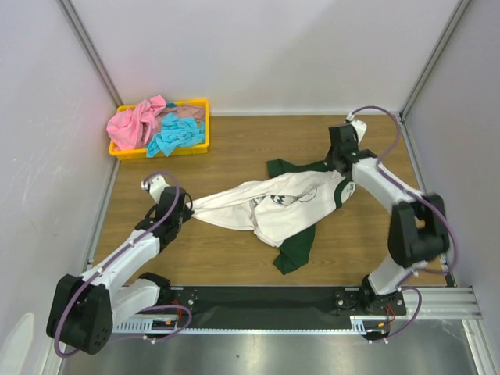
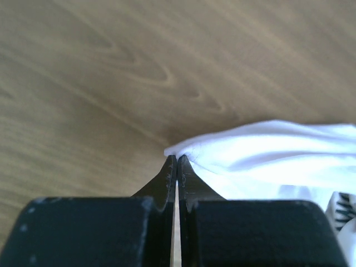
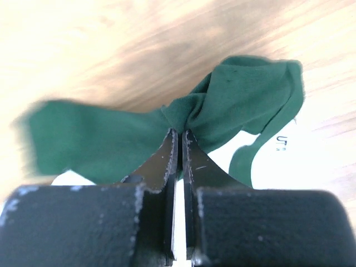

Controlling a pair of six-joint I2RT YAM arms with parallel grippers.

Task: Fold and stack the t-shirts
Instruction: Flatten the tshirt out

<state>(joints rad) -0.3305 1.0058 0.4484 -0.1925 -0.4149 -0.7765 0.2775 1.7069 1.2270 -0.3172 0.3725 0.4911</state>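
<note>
The left gripper (image 2: pixel 177 160) was clamped on the white edge of the t-shirt (image 1: pixel 273 205), the right gripper (image 3: pixel 180 133) on its green cloth, the 2 grips likely stretching it for folding.

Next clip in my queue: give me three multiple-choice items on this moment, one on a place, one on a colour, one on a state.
1. Where on the table does the yellow tray stand?
A. near right corner
B. far left corner
C. centre

2. What colour is the cloth in the right end effector?
A. dark green
B. pink
C. turquoise

3. What state is the left end effector in?
A. wide open over bare wood
B. shut on the edge of the white t-shirt
C. shut on nothing

Answers:
1 B: the top view shows it against the far left walls.
2 A: the right wrist view shows the tips pinching the dark green sleeve.
3 B: the left wrist view shows white cloth nipped between closed tips.
</note>
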